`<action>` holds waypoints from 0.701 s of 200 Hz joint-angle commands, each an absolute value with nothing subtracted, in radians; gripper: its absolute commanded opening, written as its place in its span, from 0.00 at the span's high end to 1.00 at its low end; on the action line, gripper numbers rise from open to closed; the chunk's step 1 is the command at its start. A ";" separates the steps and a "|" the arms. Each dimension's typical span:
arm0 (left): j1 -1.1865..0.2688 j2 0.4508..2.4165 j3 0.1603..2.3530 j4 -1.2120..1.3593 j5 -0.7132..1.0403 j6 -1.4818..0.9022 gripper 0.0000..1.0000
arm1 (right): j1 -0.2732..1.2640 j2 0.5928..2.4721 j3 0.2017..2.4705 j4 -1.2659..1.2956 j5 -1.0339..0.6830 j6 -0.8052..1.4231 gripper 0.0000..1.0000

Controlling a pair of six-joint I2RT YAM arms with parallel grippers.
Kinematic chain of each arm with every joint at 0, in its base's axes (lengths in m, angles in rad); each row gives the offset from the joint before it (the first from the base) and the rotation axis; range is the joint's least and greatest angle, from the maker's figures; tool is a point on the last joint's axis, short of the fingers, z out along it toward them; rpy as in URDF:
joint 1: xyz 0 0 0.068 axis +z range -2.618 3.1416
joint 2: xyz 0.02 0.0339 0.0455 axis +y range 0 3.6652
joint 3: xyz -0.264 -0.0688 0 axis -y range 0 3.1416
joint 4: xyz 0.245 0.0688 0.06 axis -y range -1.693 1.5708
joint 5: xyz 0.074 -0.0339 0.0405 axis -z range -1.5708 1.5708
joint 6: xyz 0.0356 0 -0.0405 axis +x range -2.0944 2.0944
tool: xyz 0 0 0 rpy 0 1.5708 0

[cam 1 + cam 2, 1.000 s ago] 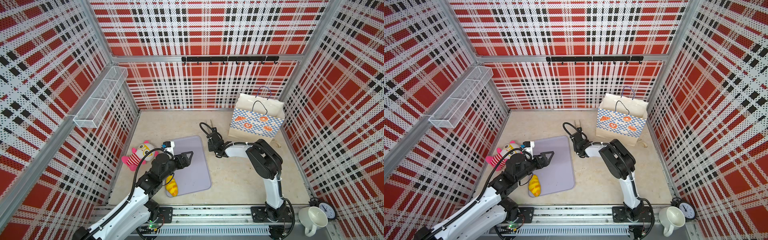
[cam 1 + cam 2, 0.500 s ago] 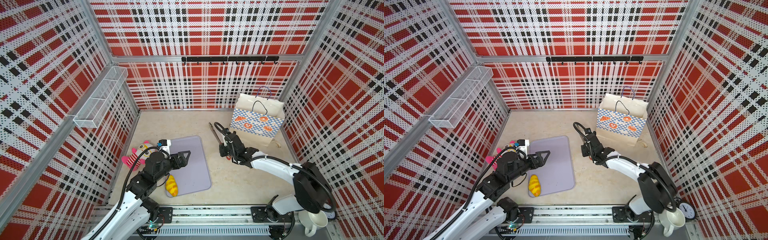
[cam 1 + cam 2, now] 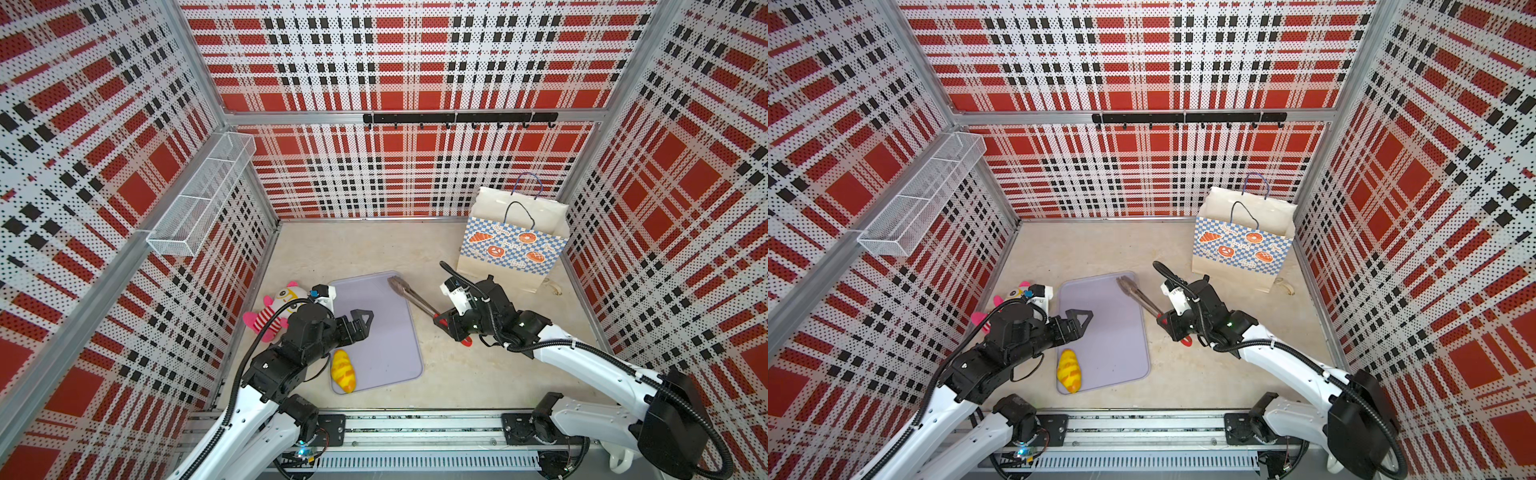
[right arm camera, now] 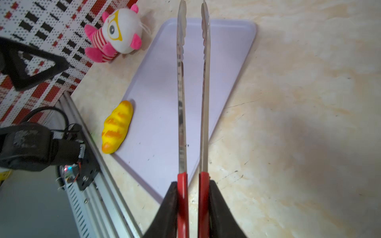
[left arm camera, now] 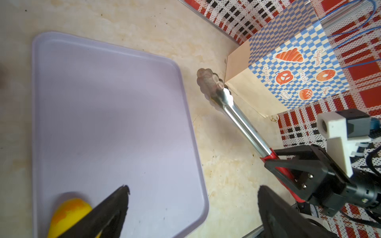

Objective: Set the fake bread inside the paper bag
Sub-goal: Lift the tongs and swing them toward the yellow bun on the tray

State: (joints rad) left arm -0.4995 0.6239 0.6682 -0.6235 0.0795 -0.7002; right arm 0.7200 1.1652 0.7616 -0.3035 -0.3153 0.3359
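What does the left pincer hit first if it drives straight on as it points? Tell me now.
Most likely the metal shaft of the tongs, held by the right pincer. The open left pincer points across the tray toward it. Heights are hard to judge, so it could pass underneath.

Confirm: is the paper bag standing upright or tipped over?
Upright: the paper bag stands on its base, its mouth facing up.
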 commanded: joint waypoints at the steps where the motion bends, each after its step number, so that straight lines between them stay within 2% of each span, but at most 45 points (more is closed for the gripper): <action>1: -0.485 0.632 0.702 -0.704 0.058 -0.670 0.00 | 0.740 1.149 0.751 -0.309 -0.428 0.306 0.74; 65: -0.453 0.613 0.721 -0.791 0.040 -0.654 0.02 | 0.754 1.204 0.714 -0.282 -0.600 0.348 0.72; 140: -0.376 0.613 0.698 -0.871 0.079 -0.601 0.02 | 0.834 1.258 0.713 -0.274 -0.676 0.319 0.71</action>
